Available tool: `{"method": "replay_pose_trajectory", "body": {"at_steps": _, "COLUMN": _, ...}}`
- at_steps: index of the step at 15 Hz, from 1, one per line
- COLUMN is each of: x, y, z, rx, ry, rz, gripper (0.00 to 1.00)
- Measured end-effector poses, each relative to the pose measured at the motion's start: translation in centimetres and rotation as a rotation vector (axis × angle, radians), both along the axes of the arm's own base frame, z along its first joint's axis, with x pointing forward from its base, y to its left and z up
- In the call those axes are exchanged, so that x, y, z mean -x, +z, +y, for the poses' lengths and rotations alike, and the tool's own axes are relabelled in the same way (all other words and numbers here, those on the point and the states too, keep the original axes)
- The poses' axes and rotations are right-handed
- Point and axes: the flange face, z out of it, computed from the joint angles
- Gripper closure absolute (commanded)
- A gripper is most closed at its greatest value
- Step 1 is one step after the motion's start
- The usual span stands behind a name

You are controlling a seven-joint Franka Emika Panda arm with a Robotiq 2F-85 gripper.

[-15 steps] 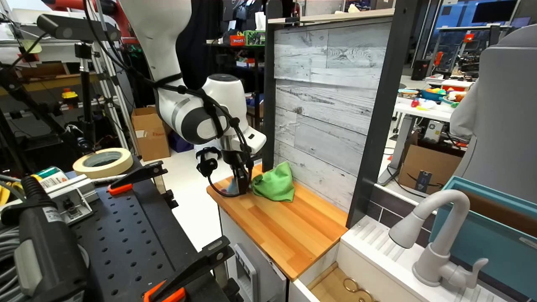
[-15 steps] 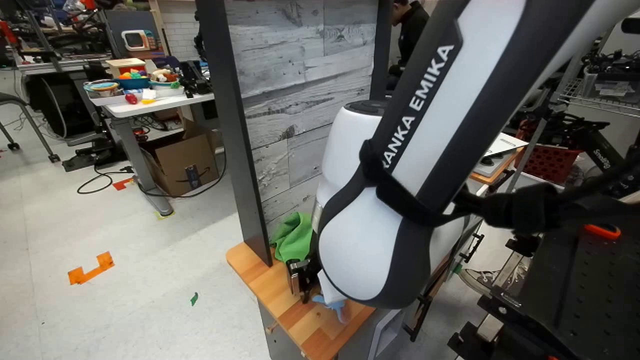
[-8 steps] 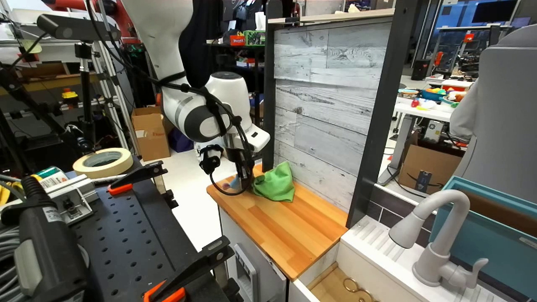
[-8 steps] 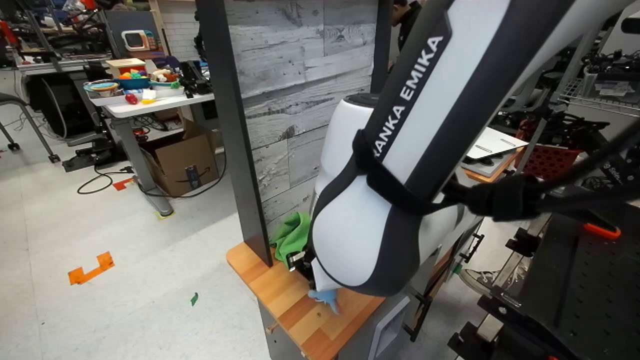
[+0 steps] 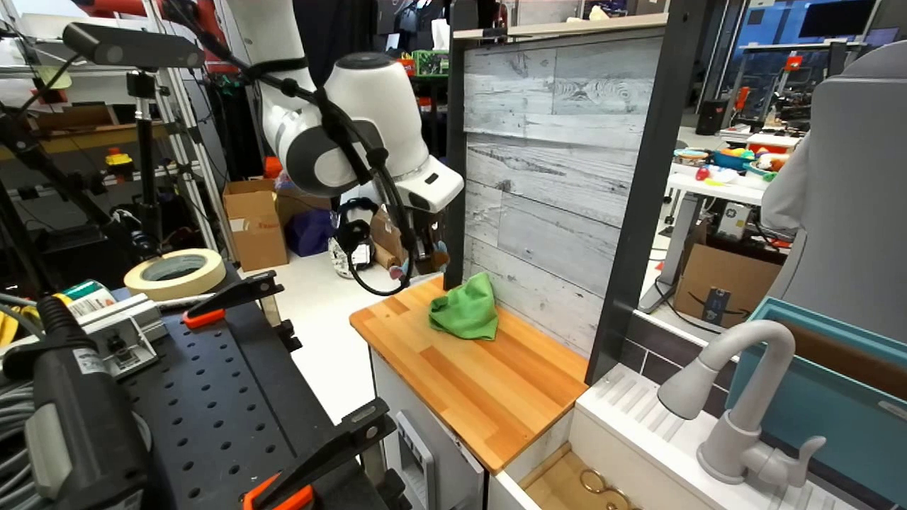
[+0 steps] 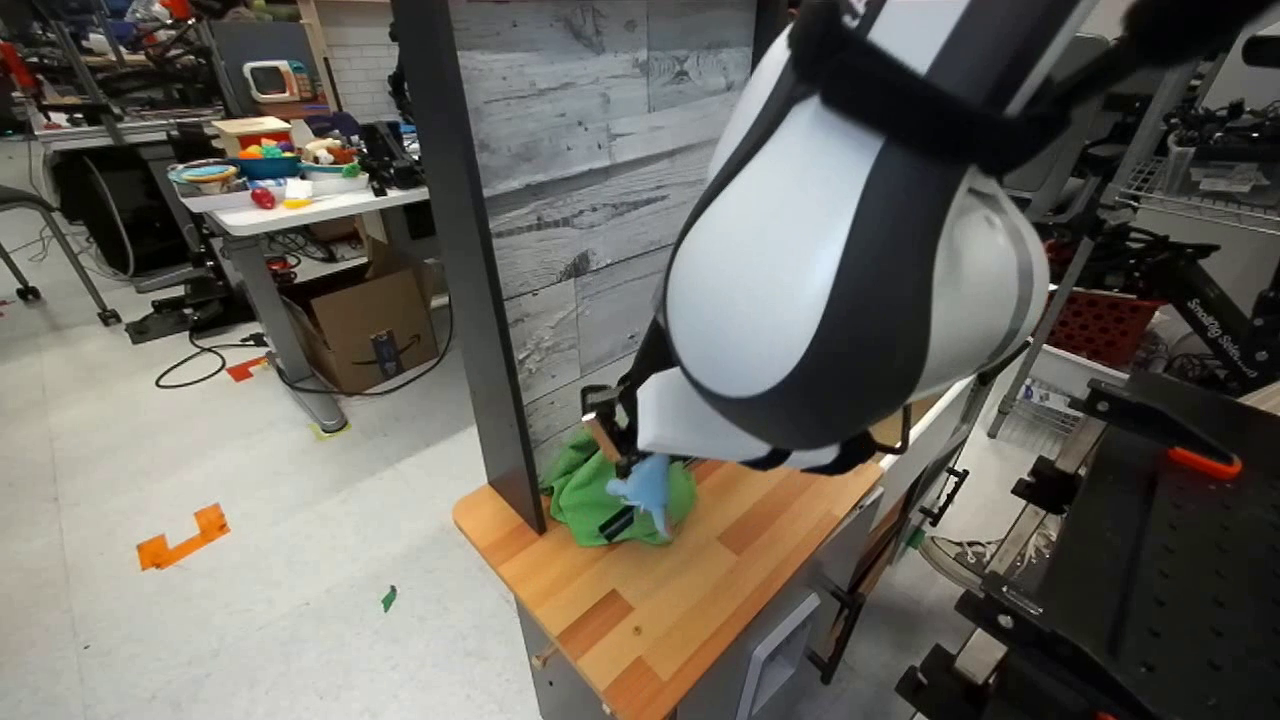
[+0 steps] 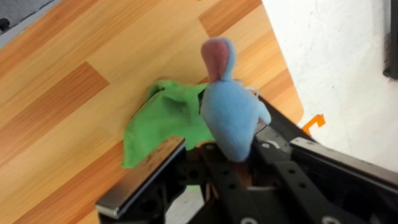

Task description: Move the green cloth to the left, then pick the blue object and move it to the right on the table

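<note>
Raised since half a second ago: the white arm (image 5: 382,113) and, with it, the blue plush toy (image 7: 230,109), now held up in the air, clear of the wooden tabletop (image 5: 460,397). Its pink-lined flap (image 7: 216,59) points away from the gripper (image 7: 239,155). Gripper condition: grasping, clenched about the toy's narrow end, as the wrist view shows. Past the toy in that view lies the green cloth (image 5: 464,308), partly hidden by it; whether the toy is squarely above the cloth, I am unable to say. Crumpled in a heap, the cloth rests on the tabletop near the foot of the grey plank panel (image 5: 553,163) and shows no shift from the earlier frame. A dark strip (image 6: 617,523) shows against it in an exterior view. The panel stands upright along the tabletop's edge between dark posts (image 5: 646,184). Adjoining the tabletop's end is a white sink (image 5: 623,439), with gold-coloured rings (image 5: 592,490) showing in an open drawer below it, a grey tap (image 5: 744,421) at its rim and a teal bin (image 5: 829,404) just behind the tap. Facing the tabletop's long side, apart from it, a black perforated bench (image 5: 237,386) carries a roll of tape (image 5: 145,285) and black clamps (image 5: 333,453) with orange grips. Well beyond, in both exterior views, a white table (image 6: 340,203) bears a blue tub (image 6: 268,167), and a cardboard box (image 6: 350,325) stands below it
</note>
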Motion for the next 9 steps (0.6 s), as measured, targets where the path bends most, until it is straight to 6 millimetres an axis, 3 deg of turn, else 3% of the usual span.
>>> {"method": "replay_pose_trajectory", "body": {"at_steps": 4, "x": -1.3, "y": 1.6, "z": -8.2, "rx": -0.010, "ry": -0.207, "rz": -0.002, "gripper": 0.98}}
{"method": "replay_pose_trajectory", "body": {"at_steps": 7, "x": -2.3, "y": 0.3, "z": -14.9, "rx": 0.001, "ry": -0.332, "rz": 0.045, "gripper": 0.98}}
{"method": "replay_pose_trajectory", "body": {"at_steps": 9, "x": -2.9, "y": -1.7, "z": -17.9, "rx": 0.013, "ry": -0.387, "rz": 0.092, "gripper": 0.98}}
